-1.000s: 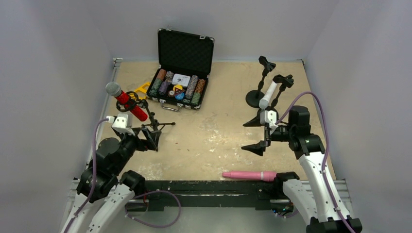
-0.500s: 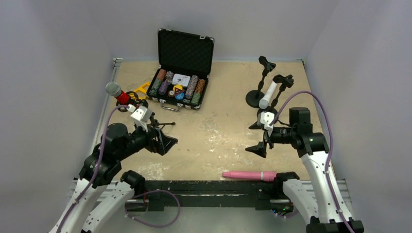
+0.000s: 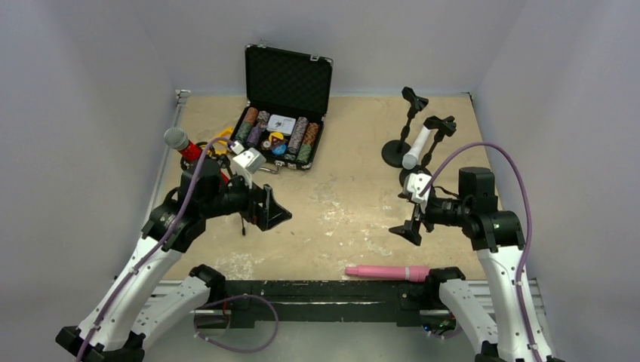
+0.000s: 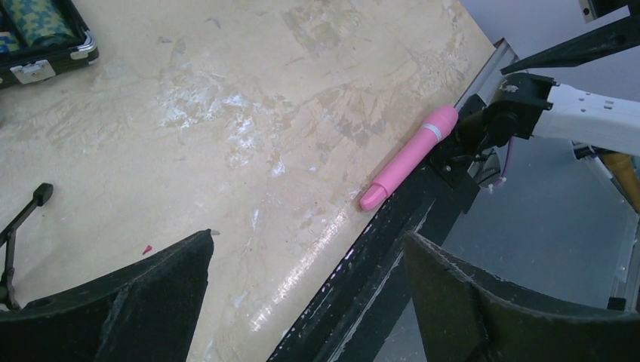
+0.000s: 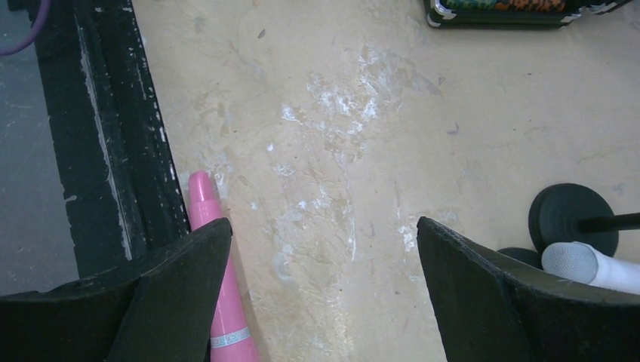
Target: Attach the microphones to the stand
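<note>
The main risk lies in where the smooth all-pink stick microphone [image 3: 386, 271] sits: flat at the lower centre of the overhead view, lengthwise and right against the black metal rail [image 3: 324, 290] at the table's near edge. A finger coming down on the rail side could well strike the rail instead of sliding past the microphone, and a glancing touch would probably send the round body rolling. Both wrist views have it in frame, so the two arms may crowd each other over it. The left gripper [image 3: 272, 210] and the right gripper [image 3: 411, 213] both hang above the table with jaws spread wide, grasping nothing. A further hazard is the black round-based stand [image 3: 395, 153] at the upper right, whose top clip looks empty. Pressing a microphone in there could tip it or knock the white microphone with the grey head [image 3: 416, 145], which slants in the neighbouring clip. The glittery red microphone with the grey mesh head [image 3: 185, 147] angles up at the left, its lower part hidden by the left arm. The pink one is one colour throughout – only a pale band breaks it near one end.
</note>
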You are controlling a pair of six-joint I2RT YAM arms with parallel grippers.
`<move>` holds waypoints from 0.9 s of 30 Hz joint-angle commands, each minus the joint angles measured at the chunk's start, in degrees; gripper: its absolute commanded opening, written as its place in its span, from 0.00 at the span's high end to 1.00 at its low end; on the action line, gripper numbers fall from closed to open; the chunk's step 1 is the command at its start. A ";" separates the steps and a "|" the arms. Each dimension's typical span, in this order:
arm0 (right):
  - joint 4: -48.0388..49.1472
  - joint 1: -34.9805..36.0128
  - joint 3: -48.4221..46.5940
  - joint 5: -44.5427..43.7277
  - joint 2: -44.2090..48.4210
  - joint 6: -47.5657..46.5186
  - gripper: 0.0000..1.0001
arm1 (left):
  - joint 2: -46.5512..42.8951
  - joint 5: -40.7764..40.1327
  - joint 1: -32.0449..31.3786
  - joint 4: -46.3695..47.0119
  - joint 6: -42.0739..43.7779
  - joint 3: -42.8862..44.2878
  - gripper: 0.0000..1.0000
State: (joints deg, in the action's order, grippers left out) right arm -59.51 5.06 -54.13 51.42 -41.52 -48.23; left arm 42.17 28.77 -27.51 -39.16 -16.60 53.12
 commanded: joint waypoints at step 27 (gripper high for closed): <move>5.35 -8.01 -35.29 -16.19 -14.29 23.47 0.03 | 6.44 6.67 -2.11 5.56 10.36 -3.11 0.01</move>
State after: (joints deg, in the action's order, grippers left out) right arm -59.64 -1.43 -85.30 39.92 -54.35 -32.18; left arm 49.91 35.27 -29.41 -35.48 -7.79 50.68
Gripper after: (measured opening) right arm 0.943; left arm 0.993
